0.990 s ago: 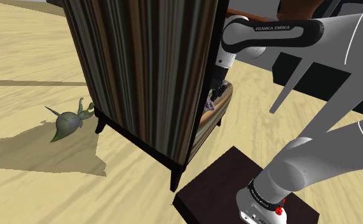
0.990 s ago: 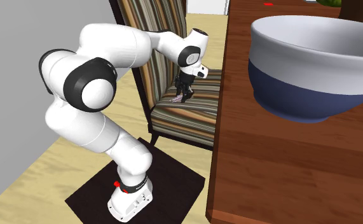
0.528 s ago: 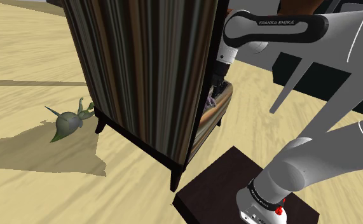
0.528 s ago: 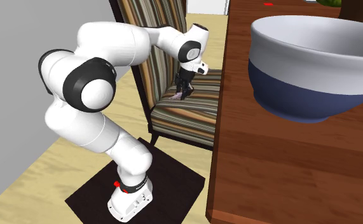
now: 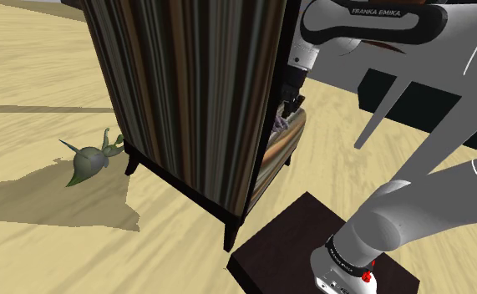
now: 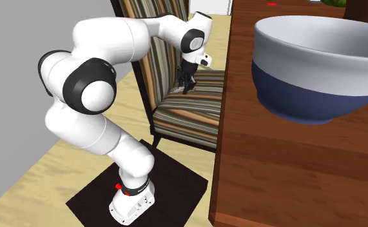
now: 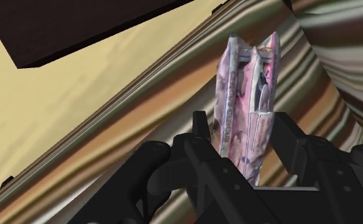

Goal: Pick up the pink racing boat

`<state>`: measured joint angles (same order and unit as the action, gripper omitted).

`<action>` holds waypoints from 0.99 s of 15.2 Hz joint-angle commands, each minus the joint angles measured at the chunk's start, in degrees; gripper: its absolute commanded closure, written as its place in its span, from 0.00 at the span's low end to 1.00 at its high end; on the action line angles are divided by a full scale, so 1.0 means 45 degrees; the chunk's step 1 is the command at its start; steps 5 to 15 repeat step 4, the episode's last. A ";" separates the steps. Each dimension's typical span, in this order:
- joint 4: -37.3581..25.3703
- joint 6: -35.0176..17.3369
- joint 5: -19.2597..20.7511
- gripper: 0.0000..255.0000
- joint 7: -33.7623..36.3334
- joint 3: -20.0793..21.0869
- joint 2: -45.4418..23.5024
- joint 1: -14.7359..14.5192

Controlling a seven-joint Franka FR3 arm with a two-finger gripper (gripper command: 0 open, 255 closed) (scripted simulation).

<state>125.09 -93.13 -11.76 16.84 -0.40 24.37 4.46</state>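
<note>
Jaws clamped on pink boat (image 7: pixel 246 108) above striped chair (image 6: pixel 192 116); boat's near end hidden between fingers (image 7: pixel 291 143).

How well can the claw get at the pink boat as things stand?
Very likely yes: the claw clasps the boat between its fingers, over the chair, with nothing in between.

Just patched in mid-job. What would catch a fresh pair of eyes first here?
The big white-and-blue bowl looms on the brown table at the second exterior view's right. Left of it, the white arm bends over a striped chair. In the wrist view, the end effector is shut on the pink boat.
</note>
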 commanded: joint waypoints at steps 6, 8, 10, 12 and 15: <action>-0.0596 0.0566 0.0021 1.00 0.0086 -0.0032 -0.0030 0.0005; -0.0596 0.0566 0.0021 1.00 0.0086 -0.0032 -0.0030 0.0005; -0.0596 0.0566 0.0021 1.00 0.0086 -0.0032 -0.0030 0.0005; -0.0596 0.0566 0.0021 1.00 0.0086 -0.0032 -0.0030 0.0005; -0.0596 0.0566 0.0021 1.00 0.0086 -0.0032 -0.0030 0.0005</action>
